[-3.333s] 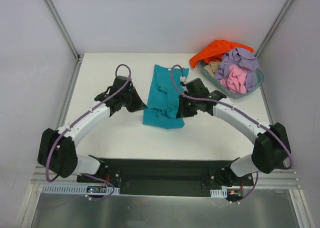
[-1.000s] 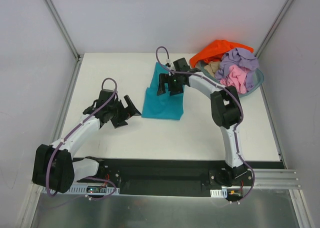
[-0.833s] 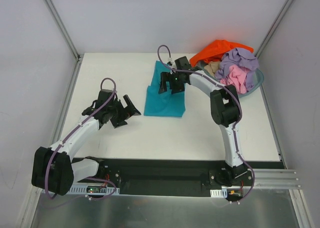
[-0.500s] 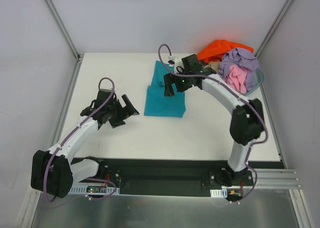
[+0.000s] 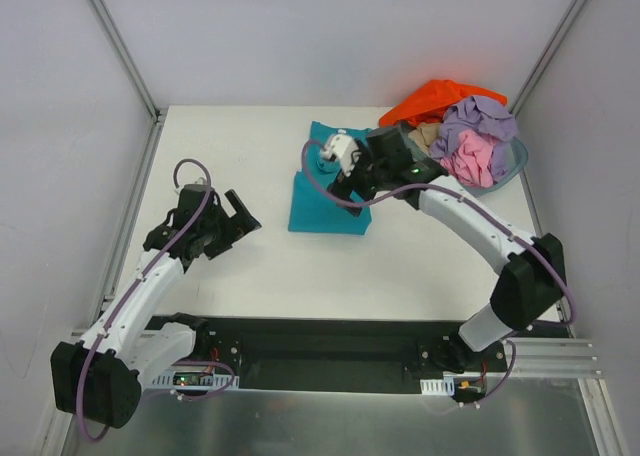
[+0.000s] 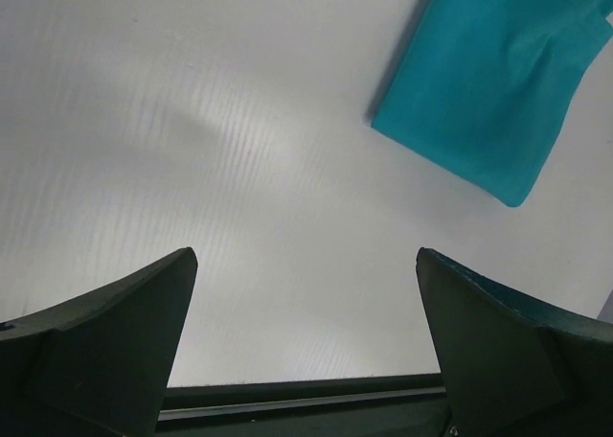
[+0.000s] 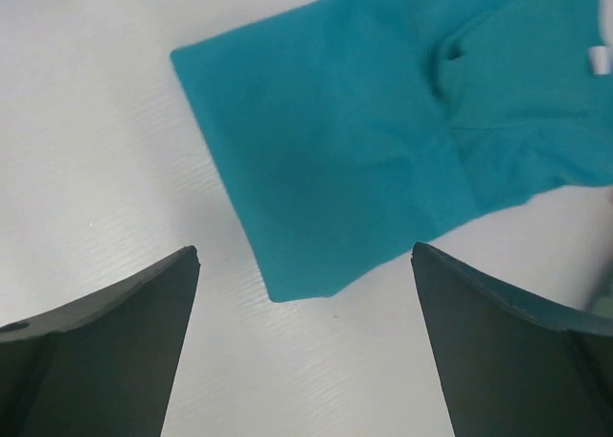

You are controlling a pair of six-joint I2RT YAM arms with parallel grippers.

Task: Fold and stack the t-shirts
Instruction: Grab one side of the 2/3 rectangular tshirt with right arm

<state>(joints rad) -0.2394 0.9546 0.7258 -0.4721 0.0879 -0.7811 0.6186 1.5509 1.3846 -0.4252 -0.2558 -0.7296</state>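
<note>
Teal t-shirt [image 5: 326, 204] lies flat mid-table [image 5: 220, 146], only partly folded, with nothing gripping it. Right gripper [image 5: 350, 179] hovers over its far part, jaws wide and empty. Judged already let go, moving over the cloth for the next fold. Left gripper [image 5: 242, 219] sits over bare table well left of the cloth, jaws wide and empty, likely parked clear. Orange t-shirt [image 5: 430, 98], lavender t-shirt [image 5: 482, 116], pink t-shirt [image 5: 470, 158] and beige t-shirt [image 5: 428, 134] are heaped unfolded at the grey-blue basin [image 5: 516, 162], far right: supply pile.
</note>
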